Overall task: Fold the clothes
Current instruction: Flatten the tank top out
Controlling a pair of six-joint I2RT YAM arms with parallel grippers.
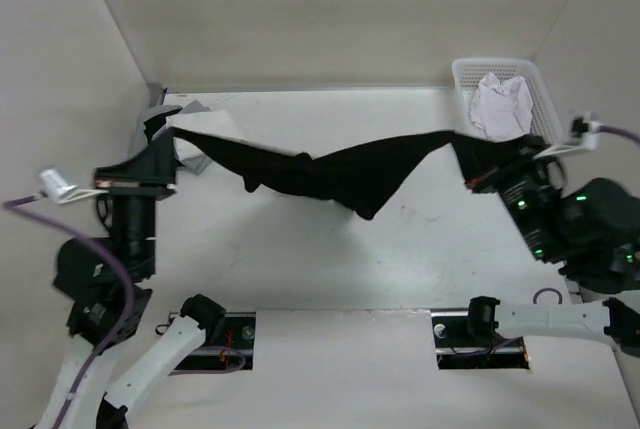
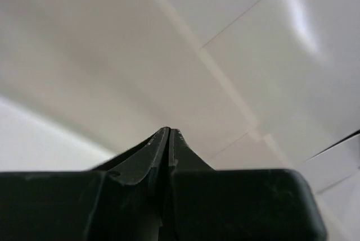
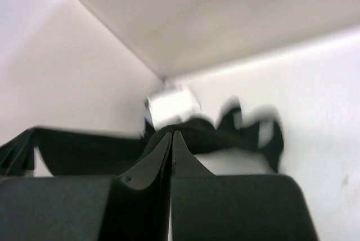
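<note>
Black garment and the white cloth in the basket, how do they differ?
The black garment is dark; the white cloth is pale. The black garment is pulled out long above the table; the white cloth sits crumpled in the basket. The garment looks far bigger than the cloth. Both are soft fabric.

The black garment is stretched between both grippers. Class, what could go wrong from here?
1. The black garment seems pinched only at its ends by the left gripper and right gripper; a corner might slip out.
2. Its right end hangs beside the basket, which could snag.
3. Its left end lies by the garment pile, which might get dragged along.
</note>
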